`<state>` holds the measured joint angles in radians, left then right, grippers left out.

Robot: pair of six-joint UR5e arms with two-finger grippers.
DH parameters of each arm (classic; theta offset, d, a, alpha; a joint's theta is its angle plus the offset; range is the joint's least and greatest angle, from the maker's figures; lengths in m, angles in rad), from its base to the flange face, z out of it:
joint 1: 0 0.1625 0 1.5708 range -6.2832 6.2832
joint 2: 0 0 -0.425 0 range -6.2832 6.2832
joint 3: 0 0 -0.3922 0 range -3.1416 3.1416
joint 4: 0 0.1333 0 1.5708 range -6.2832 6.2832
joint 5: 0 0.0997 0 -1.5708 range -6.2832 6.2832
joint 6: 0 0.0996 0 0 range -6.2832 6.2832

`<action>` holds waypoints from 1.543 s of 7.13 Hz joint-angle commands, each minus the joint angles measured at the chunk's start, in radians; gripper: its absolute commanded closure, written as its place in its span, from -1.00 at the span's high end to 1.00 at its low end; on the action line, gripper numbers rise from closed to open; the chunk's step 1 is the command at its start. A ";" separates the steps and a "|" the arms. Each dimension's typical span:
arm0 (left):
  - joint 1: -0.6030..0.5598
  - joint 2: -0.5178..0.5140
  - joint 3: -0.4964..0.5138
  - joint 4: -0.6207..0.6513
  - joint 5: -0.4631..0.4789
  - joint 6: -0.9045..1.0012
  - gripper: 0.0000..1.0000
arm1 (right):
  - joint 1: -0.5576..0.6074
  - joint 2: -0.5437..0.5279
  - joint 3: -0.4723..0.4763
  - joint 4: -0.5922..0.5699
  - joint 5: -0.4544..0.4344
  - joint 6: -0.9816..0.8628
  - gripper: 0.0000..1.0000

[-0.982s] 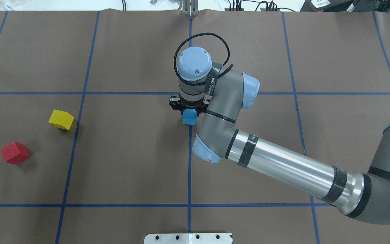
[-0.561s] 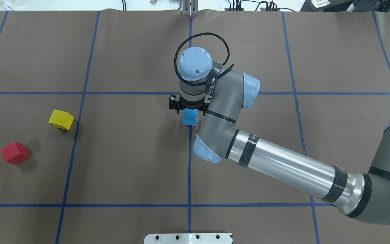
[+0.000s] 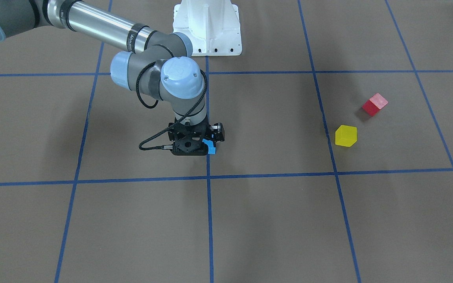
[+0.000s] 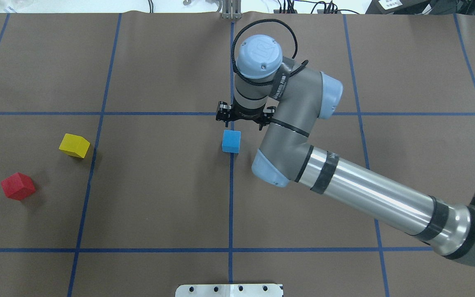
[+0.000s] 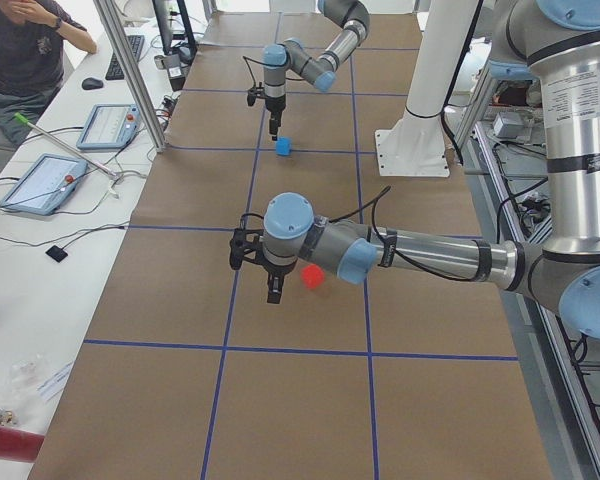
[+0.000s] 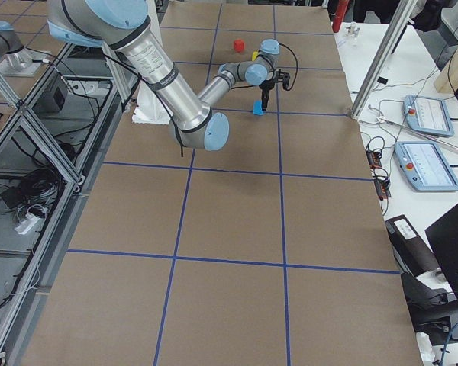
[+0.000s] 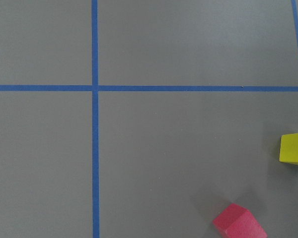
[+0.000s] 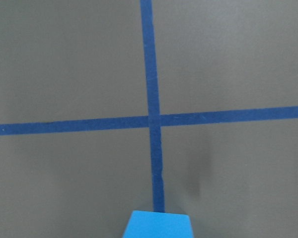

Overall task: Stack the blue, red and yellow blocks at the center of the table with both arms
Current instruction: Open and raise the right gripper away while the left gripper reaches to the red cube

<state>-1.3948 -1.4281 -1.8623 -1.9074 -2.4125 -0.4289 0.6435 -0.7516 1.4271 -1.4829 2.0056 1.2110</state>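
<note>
Above blue block (image 4: 231, 141), right end effector (image 4: 243, 119)

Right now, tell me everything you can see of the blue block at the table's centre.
The small matte blue cube sits flat on the brown paper-covered table, straddling the centre blue tape line, just on the robot's side of a tape crossing. Faces plain, edges roughly square to the grid. Only the table touches it; the right gripper hangs above, its fingers clear. Nothing is stacked on it.
</note>
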 commanded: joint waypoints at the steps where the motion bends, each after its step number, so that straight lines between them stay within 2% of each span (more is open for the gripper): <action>1: 0.216 -0.035 -0.005 -0.021 0.156 -0.278 0.99 | 0.092 -0.249 0.268 -0.011 0.086 -0.054 1.00; 3: 0.340 -0.034 -0.005 -0.064 0.162 -0.645 0.99 | 0.143 -0.337 0.309 -0.011 0.096 -0.088 1.00; 4: 0.411 -0.023 -0.005 -0.094 0.238 -0.751 0.99 | 0.166 -0.369 0.318 -0.010 0.096 -0.128 1.00; 5: 0.418 0.009 -0.006 -0.102 0.253 -0.810 0.99 | 0.176 -0.406 0.326 -0.008 0.087 -0.137 1.00; 7: 0.441 0.078 0.017 -0.224 0.253 -0.893 0.99 | 0.193 -0.431 0.345 -0.008 0.085 -0.137 1.00; 9: 0.515 0.066 0.020 -0.235 0.268 -0.971 0.99 | 0.193 -0.433 0.352 -0.008 0.082 -0.130 1.00; 11: 0.528 0.061 0.032 -0.236 0.274 -0.972 0.99 | 0.193 -0.437 0.355 -0.008 0.081 -0.125 1.00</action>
<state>-0.8807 -1.3638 -1.8388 -2.1411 -2.1430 -1.3946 0.8367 -1.1856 1.7807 -1.4910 2.0877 1.0832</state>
